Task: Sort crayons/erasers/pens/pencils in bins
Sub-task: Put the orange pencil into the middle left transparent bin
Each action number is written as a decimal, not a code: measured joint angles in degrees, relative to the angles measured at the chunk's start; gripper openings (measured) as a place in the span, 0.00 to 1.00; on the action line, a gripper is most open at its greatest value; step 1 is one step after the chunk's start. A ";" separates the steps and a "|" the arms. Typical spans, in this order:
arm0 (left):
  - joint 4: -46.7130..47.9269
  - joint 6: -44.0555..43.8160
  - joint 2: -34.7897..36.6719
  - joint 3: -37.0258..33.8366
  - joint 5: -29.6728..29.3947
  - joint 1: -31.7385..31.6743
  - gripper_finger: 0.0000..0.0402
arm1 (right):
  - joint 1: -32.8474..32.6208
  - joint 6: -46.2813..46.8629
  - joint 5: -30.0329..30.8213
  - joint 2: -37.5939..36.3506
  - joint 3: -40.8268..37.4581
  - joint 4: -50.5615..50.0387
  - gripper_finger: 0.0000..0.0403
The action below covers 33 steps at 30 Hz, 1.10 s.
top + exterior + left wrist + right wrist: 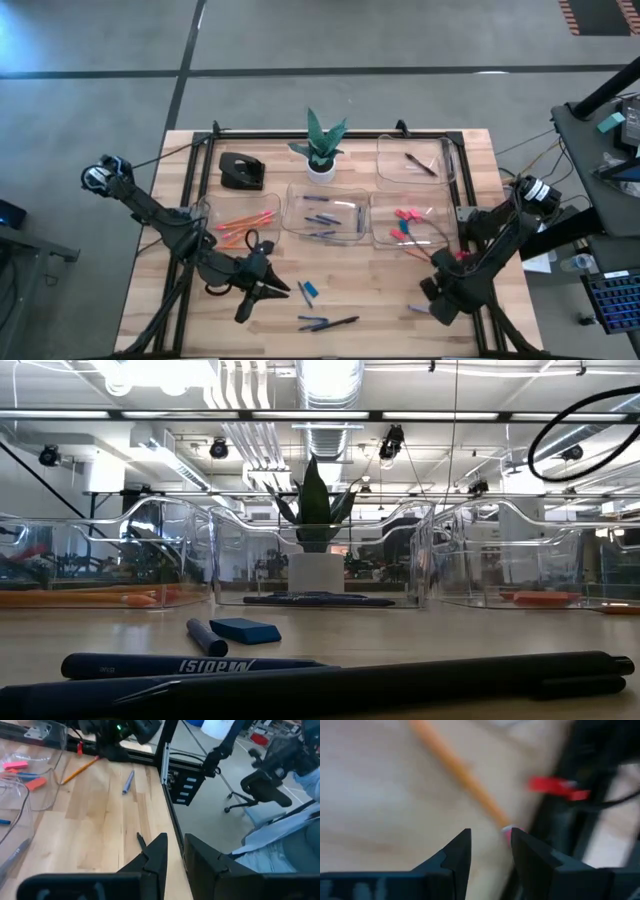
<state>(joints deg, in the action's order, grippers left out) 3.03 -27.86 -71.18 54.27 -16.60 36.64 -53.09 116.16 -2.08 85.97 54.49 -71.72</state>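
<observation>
Jaws slightly parted on both grippers, pinching nothing.
Four bins [322, 215] on desk [380, 300]; one pencil [457, 770] lying just ahead of right gripper [490, 845], eraser end nearest.

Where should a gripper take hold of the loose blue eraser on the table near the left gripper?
Grip the blue eraser across its narrow width, coming straight down from above. It lies flat, a short block, with a pen close beside it, so close the fingers on the long sides, clear of that stick.
</observation>
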 joint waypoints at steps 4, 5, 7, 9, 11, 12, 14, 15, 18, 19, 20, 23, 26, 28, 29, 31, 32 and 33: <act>0.02 -0.13 0.00 -1.04 -0.13 0.40 0.13 | -0.16 4.22 0.13 0.00 -0.67 -5.62 0.32; 0.05 -0.17 0.00 -1.15 -0.15 0.54 0.13 | -0.14 4.31 0.14 0.00 -0.97 -5.61 0.32; 0.02 -0.18 0.00 -1.21 -0.15 0.81 0.13 | -0.04 4.29 0.13 0.14 -1.52 -5.26 0.32; 0.00 -0.19 -0.01 -1.21 -0.15 1.01 0.13 | -0.03 4.31 0.06 0.49 -2.17 -5.26 0.32; 0.02 -0.19 -0.04 -1.21 -0.15 1.08 0.13 | -0.03 5.13 -0.75 0.50 -3.18 -5.25 0.32; 0.00 -0.19 -0.04 -1.21 -0.15 1.07 0.13 | -0.02 5.75 -1.59 0.50 -3.78 -5.24 0.32; 0.00 -0.19 -0.04 -1.21 -0.15 1.05 0.13 | -0.05 6.67 -2.55 0.50 -5.18 -5.00 0.32; 0.00 -0.19 -0.04 -1.21 -0.15 1.06 0.13 | -0.05 6.84 -2.83 0.50 -5.86 -4.69 0.32; -0.02 -0.23 -0.04 -1.21 -0.19 1.03 0.13 | -0.03 6.55 -2.89 0.50 -7.68 -1.81 0.32; -0.02 -0.25 -0.04 -1.21 -0.21 1.03 0.13 | -0.03 6.29 -2.89 0.50 -8.12 -0.76 0.32; -0.01 -0.24 -0.04 -1.21 -0.24 1.03 0.13 | -0.03 6.25 -2.89 0.50 -8.53 0.31 0.32; -0.08 -0.24 -0.04 -1.21 -0.31 1.03 0.13 | -0.03 6.21 -2.89 0.50 -9.83 2.81 0.32; -0.15 -0.24 -0.04 -1.21 -0.37 1.03 0.13 | -0.03 4.92 -2.80 0.50 -10.87 5.00 0.32; -0.43 -0.24 -0.04 -1.21 -0.37 1.03 0.13 | -0.03 4.33 -2.44 0.50 -11.14 5.97 0.32; -0.53 -0.24 -0.04 -1.21 -0.37 1.03 0.13 | -0.03 3.98 -2.41 0.50 -11.20 6.35 0.32; -0.68 -0.24 -0.04 -1.19 -0.37 1.03 0.13 | -0.03 3.19 -2.41 0.50 -11.21 7.25 0.32; -0.69 -0.24 -0.04 -1.19 -0.37 1.03 0.13 | -0.03 2.54 -2.41 0.50 -11.22 7.96 0.32; -0.73 -0.24 -0.04 -1.17 -0.36 1.03 0.13 | -0.03 1.18 -2.40 0.50 -11.20 8.83 0.32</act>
<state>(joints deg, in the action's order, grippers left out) 2.30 -28.10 -71.22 53.10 -16.96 37.67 -53.12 117.34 -4.49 86.48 43.29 -62.90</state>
